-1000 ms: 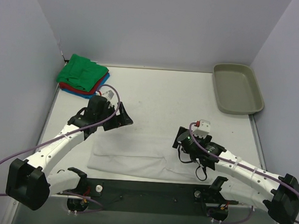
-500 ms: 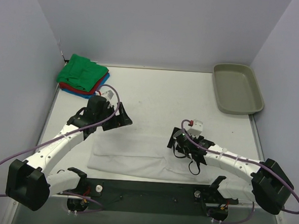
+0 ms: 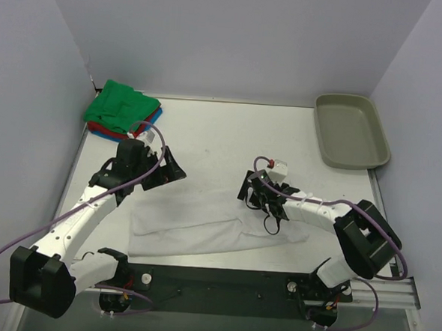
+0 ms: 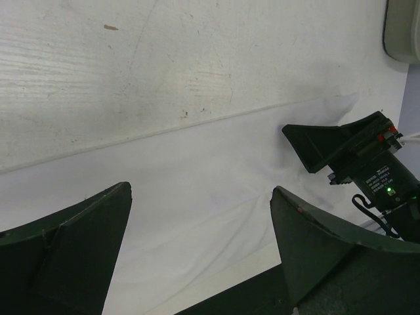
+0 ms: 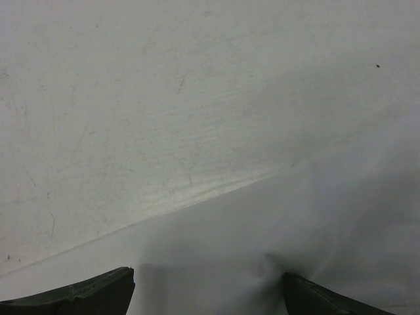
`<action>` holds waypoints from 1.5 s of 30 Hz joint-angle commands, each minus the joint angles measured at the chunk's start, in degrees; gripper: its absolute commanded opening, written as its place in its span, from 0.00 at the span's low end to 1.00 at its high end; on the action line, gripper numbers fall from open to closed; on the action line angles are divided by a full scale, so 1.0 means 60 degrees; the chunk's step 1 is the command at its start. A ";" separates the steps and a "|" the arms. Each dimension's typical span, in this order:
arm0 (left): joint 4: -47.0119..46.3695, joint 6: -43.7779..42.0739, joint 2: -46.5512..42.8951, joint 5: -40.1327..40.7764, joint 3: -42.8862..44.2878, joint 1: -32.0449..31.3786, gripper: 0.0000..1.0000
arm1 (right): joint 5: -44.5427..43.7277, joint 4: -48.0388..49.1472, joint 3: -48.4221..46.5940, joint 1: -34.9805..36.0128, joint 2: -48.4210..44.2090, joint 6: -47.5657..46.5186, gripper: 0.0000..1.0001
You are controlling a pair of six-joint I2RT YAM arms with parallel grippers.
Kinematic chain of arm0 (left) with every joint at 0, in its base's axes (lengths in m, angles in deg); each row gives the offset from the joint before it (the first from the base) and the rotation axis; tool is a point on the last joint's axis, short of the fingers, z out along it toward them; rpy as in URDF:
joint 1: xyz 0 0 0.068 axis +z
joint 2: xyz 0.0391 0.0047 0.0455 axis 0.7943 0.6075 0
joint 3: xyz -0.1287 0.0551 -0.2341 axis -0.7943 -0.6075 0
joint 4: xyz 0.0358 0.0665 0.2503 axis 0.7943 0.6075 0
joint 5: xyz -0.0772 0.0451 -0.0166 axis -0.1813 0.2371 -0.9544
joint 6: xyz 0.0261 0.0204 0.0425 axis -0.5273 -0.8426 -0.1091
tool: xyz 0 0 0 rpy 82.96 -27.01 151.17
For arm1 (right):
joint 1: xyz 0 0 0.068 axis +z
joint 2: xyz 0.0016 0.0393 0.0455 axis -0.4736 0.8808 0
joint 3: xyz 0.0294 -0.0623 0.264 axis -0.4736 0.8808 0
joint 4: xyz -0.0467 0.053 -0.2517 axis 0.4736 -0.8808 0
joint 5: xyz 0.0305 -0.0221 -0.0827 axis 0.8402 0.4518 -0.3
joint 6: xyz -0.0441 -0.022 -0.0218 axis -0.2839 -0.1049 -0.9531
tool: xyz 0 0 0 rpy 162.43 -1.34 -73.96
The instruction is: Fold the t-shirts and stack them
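We judge the task well under way. A pile of folded shirts (image 3: 123, 111), green over red and blue, sits at the far left corner of the surface (image 3: 238, 136). The white shirt (image 3: 202, 228) lies near the front edge, flattened into a long band but not yet folded small or stacked.

The left gripper (image 3: 169, 171) hovers wide open above the band's far left edge, its arm stretched forward from its base. The right gripper (image 3: 251, 196) is wide open too, holding nothing, low over the shirt's far right edge, its arm doubled back at the elbow.
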 commanded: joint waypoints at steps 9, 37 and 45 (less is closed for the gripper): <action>0.0261 -0.0473 -0.0393 -0.0672 0.0263 0.0802 0.97 | 0.2904 -0.0947 -0.5116 -0.1444 0.3956 -0.1716 1.00; 0.0058 -0.1045 -0.0994 -0.1698 0.0190 0.1228 0.97 | 0.7887 0.0691 -1.4401 -0.3320 0.8114 -0.2007 1.00; -0.0572 -0.0637 -0.0599 -0.1640 -0.0351 0.0427 0.97 | 0.6539 0.0795 -0.9032 -0.3350 0.2460 -0.3591 1.00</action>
